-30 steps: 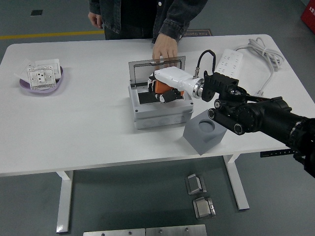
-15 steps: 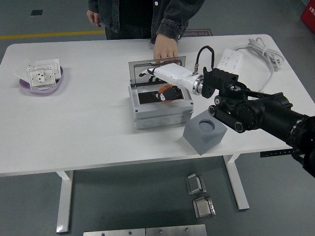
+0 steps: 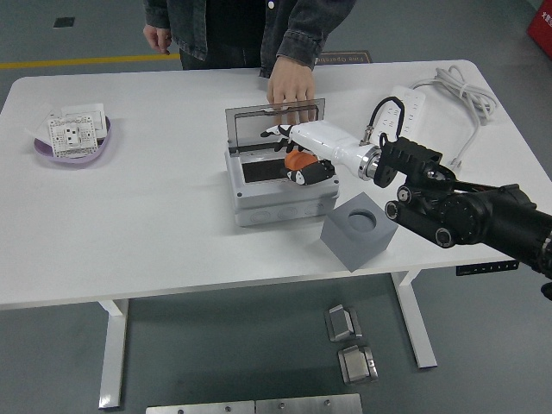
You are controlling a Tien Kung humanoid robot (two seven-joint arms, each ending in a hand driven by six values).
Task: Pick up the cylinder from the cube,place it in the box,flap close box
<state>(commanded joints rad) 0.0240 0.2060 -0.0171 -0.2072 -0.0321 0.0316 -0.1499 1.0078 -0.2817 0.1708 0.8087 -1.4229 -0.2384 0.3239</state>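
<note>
The orange cylinder lies inside the open grey box, at its right side, just under the palm of my right hand. That white hand reaches in from the right, and its fingers are spread toward the upright clear lid and hold nothing. The grey cube stands right of the box near the table's front edge, its round recess empty. A person's hand rests on the lid's top edge. My left arm is out of view.
A purple dish with white socket plates sits at the far left. A white power strip and its cable lie at the back right. The person stands at the far side.
My right hand has let go of the cylinder in the box and drawn back to the right, its fingers now spread by the lid. The person's hand stays on the lid.
</note>
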